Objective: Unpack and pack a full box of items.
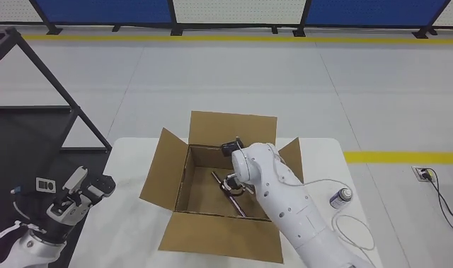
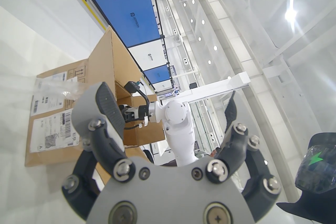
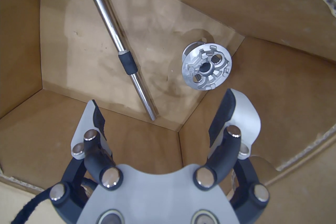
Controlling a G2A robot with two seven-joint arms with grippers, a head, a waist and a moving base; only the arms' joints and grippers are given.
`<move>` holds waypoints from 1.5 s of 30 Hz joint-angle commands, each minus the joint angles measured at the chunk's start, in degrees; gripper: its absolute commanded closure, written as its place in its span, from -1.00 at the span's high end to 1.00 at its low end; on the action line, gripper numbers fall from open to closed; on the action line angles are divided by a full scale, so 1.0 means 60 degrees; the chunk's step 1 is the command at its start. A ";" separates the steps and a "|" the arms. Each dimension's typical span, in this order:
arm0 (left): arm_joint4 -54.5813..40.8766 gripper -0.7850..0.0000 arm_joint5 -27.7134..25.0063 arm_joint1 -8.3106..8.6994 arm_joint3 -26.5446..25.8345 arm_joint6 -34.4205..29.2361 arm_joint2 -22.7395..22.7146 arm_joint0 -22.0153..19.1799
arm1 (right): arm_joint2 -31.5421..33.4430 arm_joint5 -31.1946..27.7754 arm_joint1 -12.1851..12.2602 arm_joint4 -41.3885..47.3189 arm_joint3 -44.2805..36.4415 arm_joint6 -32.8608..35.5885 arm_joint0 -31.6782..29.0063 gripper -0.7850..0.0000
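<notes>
An open cardboard box (image 1: 212,130) stands in the middle of the white table (image 1: 127,225). On its floor lie a shiny metal rod (image 3: 119,51) with a black sleeve and a silver wheel-shaped part (image 3: 207,67). My right arm (image 1: 272,190) reaches down into the box. Its gripper (image 3: 161,99) hangs open above the floor, between the rod's near end and the wheel part, touching neither. My left gripper (image 1: 99,185) is off the table's left side, open and empty. In the left wrist view the left gripper (image 2: 168,93) points up past the box's labelled outer wall (image 2: 60,114).
A small can (image 1: 341,197) stands on the table to the right of the box. A black metal rack (image 1: 42,119) stands at the left, close to my left arm. The box flaps (image 1: 219,238) are spread outward on all sides.
</notes>
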 commanded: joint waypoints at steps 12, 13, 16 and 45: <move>0.0000 1.00 0.0000 0.0000 0.0000 0.0000 0.0000 0.0000 | -0.0363 0.0999 -0.0523 0.0483 0.2262 -0.1207 0.0876 1.00; 0.0000 1.00 0.0000 0.0000 0.0000 0.0000 0.0000 0.0000 | -0.0383 0.1078 -0.0556 0.0495 0.2379 -0.1328 0.0902 1.00; 0.0000 1.00 0.0000 0.0000 0.0000 0.0000 0.0000 0.0000 | -0.0425 0.1121 -0.0645 0.0578 0.2669 -0.1626 0.0964 1.00; 0.0000 1.00 0.0000 0.0000 0.0000 0.0000 0.0000 0.0000 | 0.0086 -0.0411 -0.0371 0.0220 0.1799 -0.2877 0.0282 1.00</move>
